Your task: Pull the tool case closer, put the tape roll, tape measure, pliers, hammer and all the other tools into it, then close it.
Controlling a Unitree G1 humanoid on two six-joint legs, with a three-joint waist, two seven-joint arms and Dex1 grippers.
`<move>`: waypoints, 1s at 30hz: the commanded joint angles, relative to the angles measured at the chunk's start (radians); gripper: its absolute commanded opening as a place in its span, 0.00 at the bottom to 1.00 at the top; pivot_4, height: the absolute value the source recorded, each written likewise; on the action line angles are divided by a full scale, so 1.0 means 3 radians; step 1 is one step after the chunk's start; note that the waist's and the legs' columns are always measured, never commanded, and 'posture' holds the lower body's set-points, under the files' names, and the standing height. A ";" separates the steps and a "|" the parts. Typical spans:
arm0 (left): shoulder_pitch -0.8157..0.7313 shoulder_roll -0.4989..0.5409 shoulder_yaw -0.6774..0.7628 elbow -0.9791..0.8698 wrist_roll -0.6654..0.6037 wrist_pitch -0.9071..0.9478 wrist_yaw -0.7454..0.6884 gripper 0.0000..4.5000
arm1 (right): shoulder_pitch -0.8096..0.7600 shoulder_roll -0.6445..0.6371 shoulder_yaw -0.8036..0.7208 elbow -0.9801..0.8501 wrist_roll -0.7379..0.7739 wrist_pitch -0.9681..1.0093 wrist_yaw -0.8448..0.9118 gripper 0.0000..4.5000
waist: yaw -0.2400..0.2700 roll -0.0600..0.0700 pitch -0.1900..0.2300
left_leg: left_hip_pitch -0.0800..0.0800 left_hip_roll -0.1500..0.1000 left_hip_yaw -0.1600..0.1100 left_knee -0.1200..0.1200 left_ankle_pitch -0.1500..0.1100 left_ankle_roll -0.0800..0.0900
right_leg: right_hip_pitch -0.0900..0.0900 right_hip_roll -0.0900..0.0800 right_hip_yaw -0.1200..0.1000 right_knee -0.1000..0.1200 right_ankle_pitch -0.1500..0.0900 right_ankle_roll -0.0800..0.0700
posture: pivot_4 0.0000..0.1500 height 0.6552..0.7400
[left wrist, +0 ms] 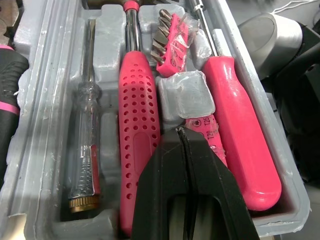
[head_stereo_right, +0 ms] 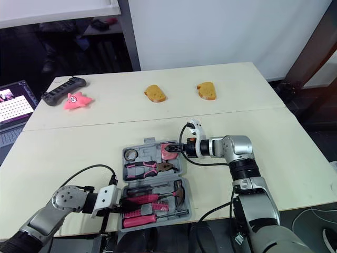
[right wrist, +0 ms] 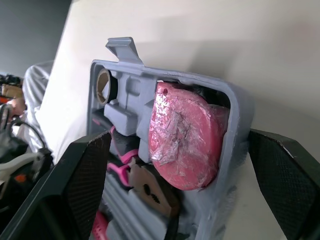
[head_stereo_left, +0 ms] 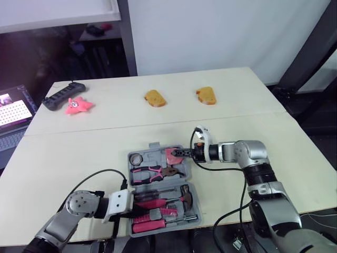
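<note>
The grey tool case lies open at the table's front middle. Its far half holds the tape roll, the pliers and the pink tape measure. In the near half lie the hammer, a pink screwdriver, a clear-handled screwdriver and a bit holder. My right gripper is open, its fingers either side of the tape measure at the case's far right corner. My left gripper is shut, low over the tool handles at the near half's left side.
Two pieces of toast lie at the table's far middle. A pink star toy and a black controller sit far left. A laptop stands off the left edge. Cables trail from both arms.
</note>
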 commanded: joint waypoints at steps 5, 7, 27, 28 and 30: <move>0.0005 0.0045 -0.0063 0.0600 0.0354 -0.0033 0.0148 0.00 | 0.0024 -0.0056 0.0038 -0.0328 0.0188 -0.0022 0.0239 0.99 | 0.0004 0.0012 -0.0006 | 0.0000 0.0000 -0.0001 0.0000 0.0000 0.0000 | 0.0000 0.0000 0.0000 0.0000 0.0000 -0.0001 | 1.00 1.00; -0.0025 0.0023 -0.0072 0.0674 0.0365 -0.0096 0.0169 0.00 | 0.0050 -0.0086 0.0052 -0.0426 0.0203 -0.0028 0.0274 0.99 | 0.0005 0.0020 -0.0011 | 0.0000 0.0000 -0.0001 0.0000 0.0000 0.0000 | 0.0001 0.0000 0.0000 0.0000 0.0000 0.0000 | 1.00 1.00; 0.0080 0.0327 0.0513 -0.0054 -0.0490 0.0281 0.0050 0.00 | 0.0126 -0.0236 0.0082 -0.0696 0.0271 -0.0045 0.0362 0.99 | -0.0003 0.0022 -0.0011 | -0.0009 0.0002 -0.0005 0.0001 0.0003 0.0000 | -0.0022 0.0008 0.0006 0.0019 0.0001 -0.0007 | 1.00 1.00; 0.0110 0.0345 0.0572 -0.0130 -0.0544 0.0350 0.0053 0.00 | 0.0128 -0.0239 0.0085 -0.0699 0.0272 -0.0047 0.0367 0.99 | 0.0000 0.0017 -0.0006 | -0.0010 0.0002 -0.0005 0.0001 0.0003 0.0000 | -0.0026 0.0007 0.0006 0.0022 0.0000 -0.0008 | 1.00 1.00; 0.0173 0.0346 0.0716 -0.0266 -0.0731 0.0573 0.0059 0.00 | 0.0133 -0.0247 0.0090 -0.0709 0.0277 -0.0053 0.0379 0.99 | 0.0001 0.0012 -0.0001 | -0.0011 0.0001 -0.0005 0.0001 0.0003 0.0000 | -0.0027 0.0007 0.0006 0.0024 -0.0002 -0.0010 | 1.00 1.00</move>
